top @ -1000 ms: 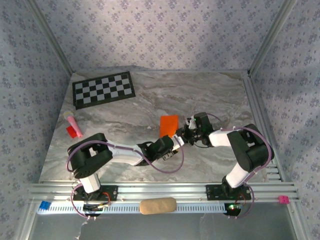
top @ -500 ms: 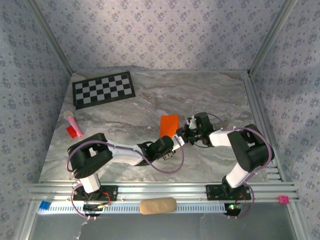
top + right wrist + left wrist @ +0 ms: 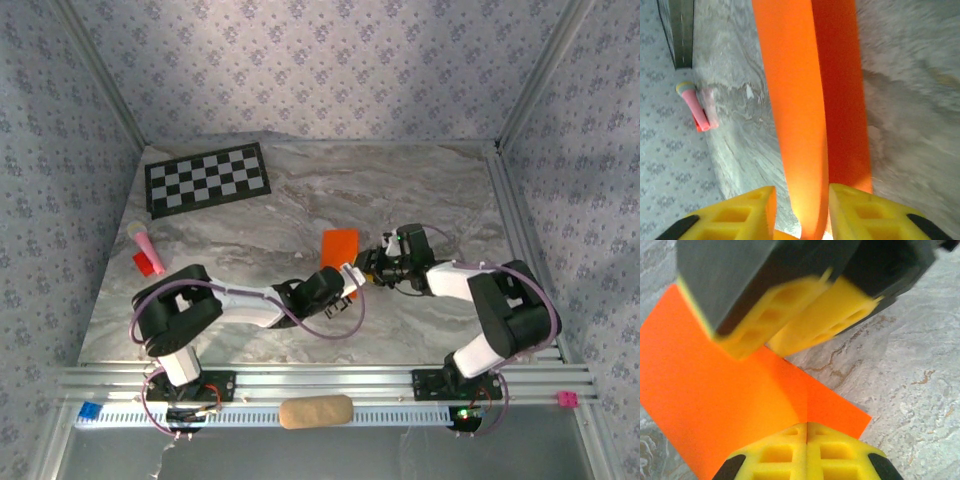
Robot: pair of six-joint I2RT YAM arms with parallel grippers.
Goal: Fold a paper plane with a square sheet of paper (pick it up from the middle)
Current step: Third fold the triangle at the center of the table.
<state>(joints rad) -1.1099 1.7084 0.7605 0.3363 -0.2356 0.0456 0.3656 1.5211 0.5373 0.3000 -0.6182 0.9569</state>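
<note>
Since the paper point(image 3: 340, 247) is a thin, light sheet, I judge that it will flop, slide on the smooth counter point(image 3: 250, 215) and keep any crease pressed into it. A hold therefore belongs on a fold line or an edge, not on a flat panel. In the top view it sits just off the counter's middle toward 3 o'clock, folded into a smaller rectangle. Both tools meet at its 6 o'clock end. The left tool point(image 3: 806, 440), reaching in from 8 o'clock, has its fingers pressed together. They seem to nip the paper's near edge right where a crease runs into them. The right tool point(image 3: 802, 192), coming from 4 o'clock, has the doubled paper loose between its open pads, and the sheet stands on edge, running away from them toward 12. With two tools so close together, pulls in different directions would probably tear or wrinkle it, so light pressure and slow, matched moves look safest. The fold is likely the stiffest part and the best place to grip.
</note>
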